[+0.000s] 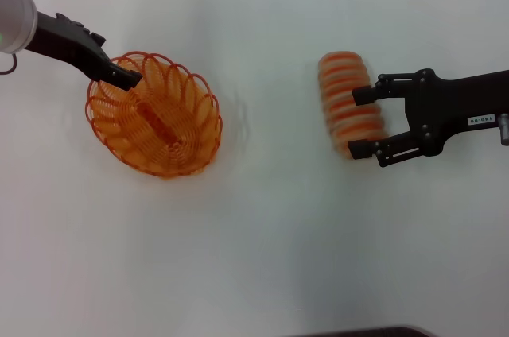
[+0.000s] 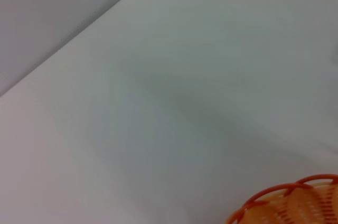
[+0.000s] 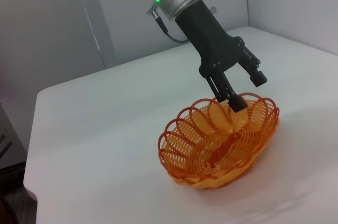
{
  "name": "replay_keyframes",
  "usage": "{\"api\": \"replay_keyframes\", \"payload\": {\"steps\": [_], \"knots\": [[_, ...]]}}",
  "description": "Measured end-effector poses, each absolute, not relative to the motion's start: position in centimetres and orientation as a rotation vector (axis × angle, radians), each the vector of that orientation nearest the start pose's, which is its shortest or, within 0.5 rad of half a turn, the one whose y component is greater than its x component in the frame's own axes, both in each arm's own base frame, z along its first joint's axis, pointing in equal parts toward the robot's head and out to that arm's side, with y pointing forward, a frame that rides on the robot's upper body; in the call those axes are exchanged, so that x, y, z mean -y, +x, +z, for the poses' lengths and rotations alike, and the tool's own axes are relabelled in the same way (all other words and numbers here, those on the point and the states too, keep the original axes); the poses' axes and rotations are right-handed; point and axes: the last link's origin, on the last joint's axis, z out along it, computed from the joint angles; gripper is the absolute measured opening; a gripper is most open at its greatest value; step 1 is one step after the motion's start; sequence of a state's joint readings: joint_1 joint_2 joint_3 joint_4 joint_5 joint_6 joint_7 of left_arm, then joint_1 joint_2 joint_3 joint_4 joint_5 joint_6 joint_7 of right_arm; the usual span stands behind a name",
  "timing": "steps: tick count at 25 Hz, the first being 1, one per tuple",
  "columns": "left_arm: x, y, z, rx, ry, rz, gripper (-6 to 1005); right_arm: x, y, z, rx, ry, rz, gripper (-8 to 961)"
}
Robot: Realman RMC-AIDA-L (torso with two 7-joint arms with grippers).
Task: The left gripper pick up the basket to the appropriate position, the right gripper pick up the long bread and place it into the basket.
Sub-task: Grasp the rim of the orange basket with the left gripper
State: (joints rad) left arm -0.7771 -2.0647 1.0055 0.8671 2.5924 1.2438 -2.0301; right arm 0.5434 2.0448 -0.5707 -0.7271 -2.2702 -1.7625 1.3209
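The orange wire basket (image 1: 155, 114) (image 3: 216, 150) sits on the left of the white table. My left gripper (image 1: 130, 77) (image 3: 248, 92) is at its far-left rim and open: one finger touches the rim from inside, the other hangs apart just outside and above it. In the left wrist view only a bit of the basket rim (image 2: 290, 197) shows. The long bread (image 1: 342, 87), tan with orange stripes, lies on the right with its length running front to back. My right gripper (image 1: 362, 121) comes in from the right, open, its fingers spread above the loaf's near half.
The white table (image 1: 262, 234) stretches bare between basket and bread and toward the front. In the right wrist view the table's edge (image 3: 37, 129) falls off beyond the basket, with a grey wall behind.
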Motion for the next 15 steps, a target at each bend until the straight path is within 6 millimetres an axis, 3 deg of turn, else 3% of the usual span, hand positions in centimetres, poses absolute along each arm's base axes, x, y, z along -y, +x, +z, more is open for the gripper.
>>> {"api": "replay_keyframes", "payload": {"steps": [7,10,15], "knots": [[-41.61,-22.54,-0.15,0.680,-2.612,0.318,925,-30.86,27.67,2.17,-0.501,-2.931,0.506,918],[-41.59,-22.61,-0.24,0.678,-2.610,0.327,818,-30.88,27.66,2.17,-0.500,-2.932,0.505,917],[-41.60,-22.90,-0.69,0.682,-2.603,0.339,763,-30.96,27.59,2.17,-0.496,-2.933,0.504,916]]}}
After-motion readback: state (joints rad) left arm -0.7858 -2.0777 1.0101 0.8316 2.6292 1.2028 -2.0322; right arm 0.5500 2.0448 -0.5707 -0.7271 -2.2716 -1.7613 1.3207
